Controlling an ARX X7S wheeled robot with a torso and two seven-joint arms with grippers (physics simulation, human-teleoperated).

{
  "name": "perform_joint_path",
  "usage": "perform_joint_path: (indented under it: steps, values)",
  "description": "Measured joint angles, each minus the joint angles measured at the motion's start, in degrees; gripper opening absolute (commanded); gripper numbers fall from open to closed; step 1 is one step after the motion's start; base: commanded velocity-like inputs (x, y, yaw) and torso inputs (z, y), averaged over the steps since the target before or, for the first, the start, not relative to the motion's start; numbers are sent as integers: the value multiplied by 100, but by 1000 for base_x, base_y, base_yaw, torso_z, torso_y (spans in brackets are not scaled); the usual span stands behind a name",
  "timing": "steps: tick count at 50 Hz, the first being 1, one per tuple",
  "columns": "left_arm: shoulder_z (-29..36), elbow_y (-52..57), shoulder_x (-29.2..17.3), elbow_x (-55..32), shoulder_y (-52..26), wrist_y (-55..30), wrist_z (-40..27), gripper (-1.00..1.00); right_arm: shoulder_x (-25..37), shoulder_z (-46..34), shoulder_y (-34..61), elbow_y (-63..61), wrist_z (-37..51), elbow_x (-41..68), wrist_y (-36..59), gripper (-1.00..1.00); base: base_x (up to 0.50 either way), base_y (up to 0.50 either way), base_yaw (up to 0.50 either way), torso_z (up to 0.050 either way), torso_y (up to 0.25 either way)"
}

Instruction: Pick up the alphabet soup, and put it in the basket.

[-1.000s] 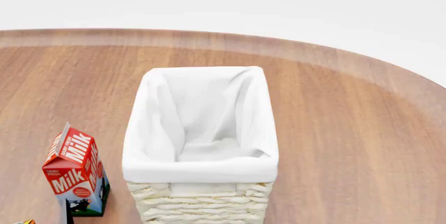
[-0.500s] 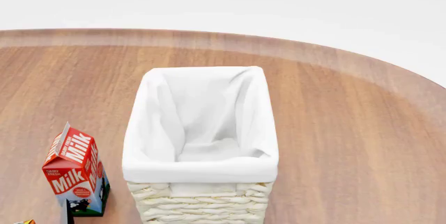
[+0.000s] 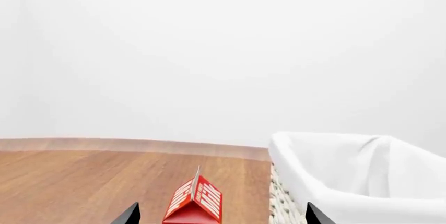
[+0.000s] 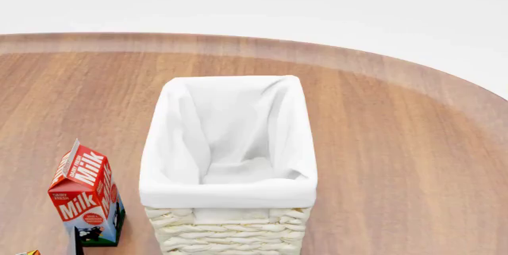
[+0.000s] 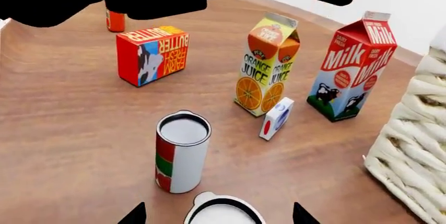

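The cream wicker basket (image 4: 230,228) with white cloth lining stands mid-table; it also shows in the left wrist view (image 3: 348,177) and the right wrist view (image 5: 411,151). My right gripper (image 5: 218,216) is open. Its tips flank a can (image 5: 223,214) of which only the silver-white, dark-rimmed top shows. The label is out of view, so I cannot tell if this is the alphabet soup. No blue-labelled can shows elsewhere. My left gripper (image 3: 221,216) is open and empty, with the milk carton's top beyond it. Only a gripper fingertip shows in the head view.
A red-and-green can (image 5: 181,153) stands just beyond the right gripper. Behind it are an orange juice carton (image 5: 268,72), a milk carton (image 5: 352,72) (image 4: 87,198) (image 3: 195,205), a butter box (image 5: 153,54), a small white-blue box (image 5: 277,118) and a far red can (image 5: 115,20).
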Motion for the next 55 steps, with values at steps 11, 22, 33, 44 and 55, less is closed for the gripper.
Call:
perform_joint_path:
  steps: [11, 22, 33, 44, 55]
  values:
    - [3, 14, -15, -8, 6, 15, -18, 100, -54, -50, 57, 94, 30, -111, 72, 100, 0, 0, 0, 0, 0]
    - [12, 21, -28, -14, 7, 25, -32, 100, -99, -80, 113, 184, 53, -168, 139, 100, 0, 0, 0, 0, 0]
    - [26, 44, -42, -12, 14, 24, -52, 100, -132, -88, 152, 243, 110, -224, 209, 100, 0, 0, 0, 0, 0]
    - [37, 59, -56, -18, 20, 29, -67, 100, -178, -101, 205, 330, 159, -282, 288, 100, 0, 0, 0, 0, 0]
    - [49, 58, -65, -21, 26, 47, -78, 100, -239, -154, 266, 450, 166, -349, 334, 100, 0, 0, 0, 0, 0]
